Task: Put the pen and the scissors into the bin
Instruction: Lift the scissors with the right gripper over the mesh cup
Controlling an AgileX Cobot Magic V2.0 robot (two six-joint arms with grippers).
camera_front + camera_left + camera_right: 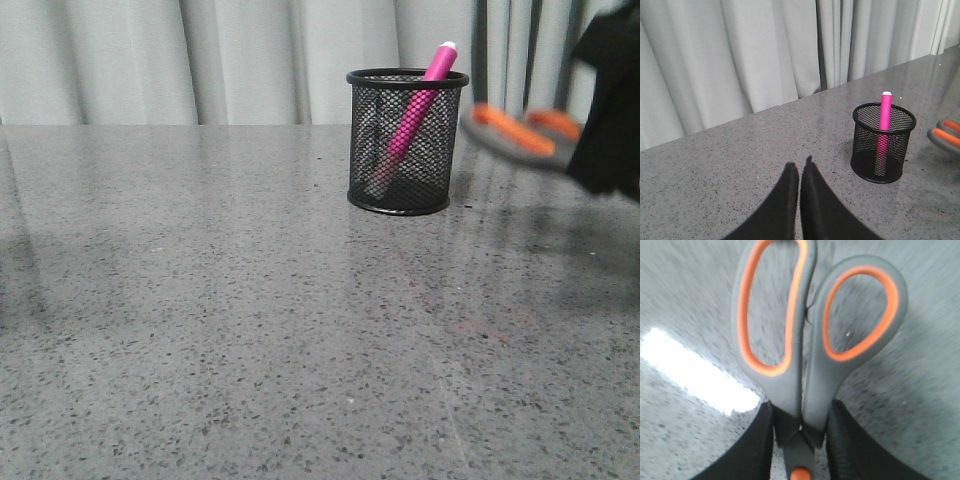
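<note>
Clamping the scissors (805,355) in my right gripper (801,440), at three o'clock of the bin (405,140); the pen (418,100) leans inside. My left gripper (800,172) hangs pinched together, empty.

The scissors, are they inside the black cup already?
No, the scissors hang in the right gripper beside the bin, which holds only the pen.

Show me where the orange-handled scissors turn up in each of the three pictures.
Front view: scissors at the right edge, in the air beside the bin.
Left wrist view: handles at the right edge, again beside the bin.
Right wrist view: scissors fill the frame, held between the fingers; no bin.
</note>
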